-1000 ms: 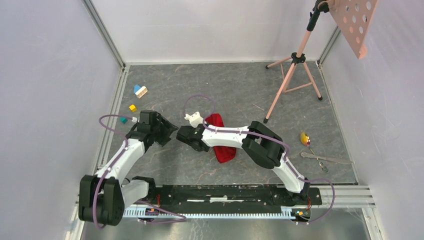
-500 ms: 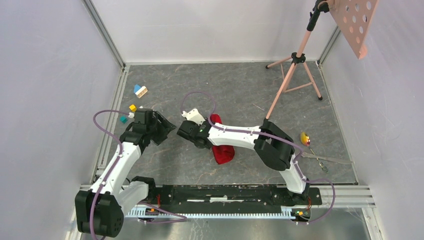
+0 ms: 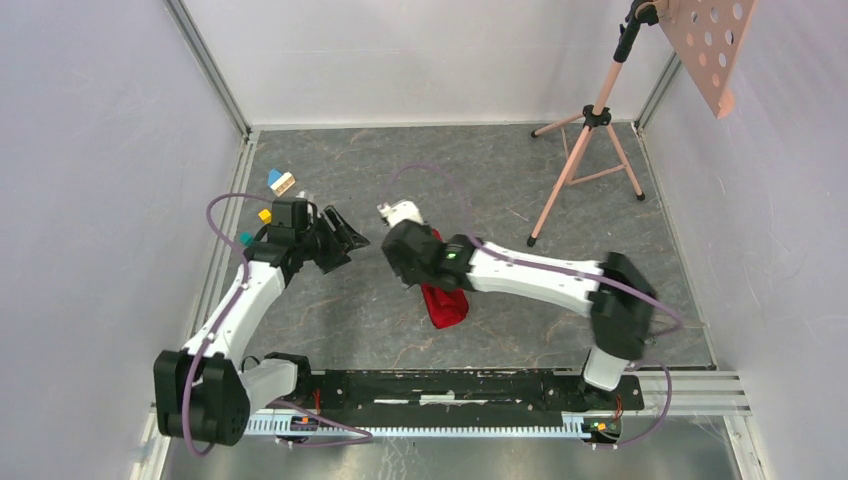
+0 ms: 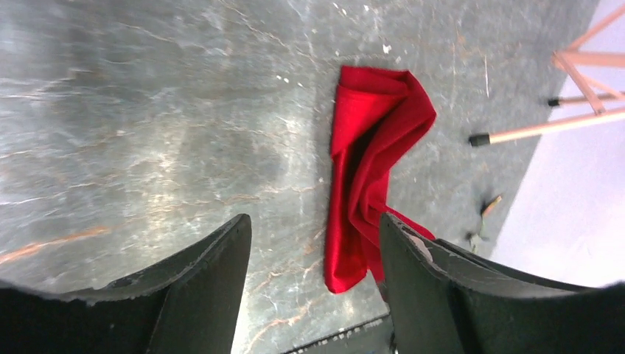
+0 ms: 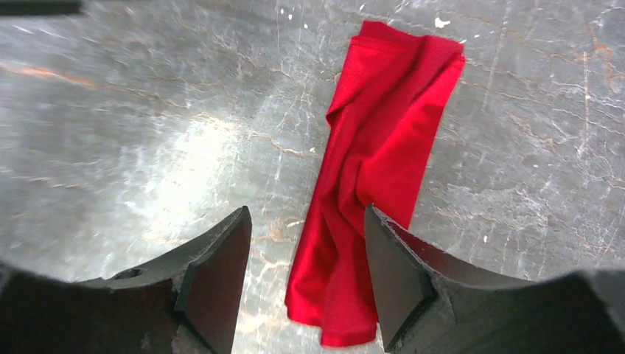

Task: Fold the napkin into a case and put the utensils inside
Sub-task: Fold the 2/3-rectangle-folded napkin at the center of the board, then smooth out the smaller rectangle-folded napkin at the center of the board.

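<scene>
My right gripper [image 5: 306, 221] has its jaws spread wide. It hangs over the napkin [image 5: 383, 147] and pinches nothing. From my wrist, one finger overlaps the cloth's edge, and I cannot tell whether it touches. My left gripper [image 4: 313, 225] is spread wide too. It sits off to the left of the napkin, apart from it, and looks across at it.

The napkin lies loose on the grey marbled table [image 3: 500, 180], near the middle, partly under my right wrist in the view from above. It is a narrow, creased red strip, doubled along its length, with folds running down it. Its long axis runs from my bases toward the back wall, tilted a little. The far end is squared and bunched, and the near end is rounded and sticks out past my wrist.

Farther out, small coloured blocks [image 3: 280, 182] sit by the left rail, behind my left gripper. A pink tripod [image 3: 585, 150] stands at the far right, well apart from the cloth.
</scene>
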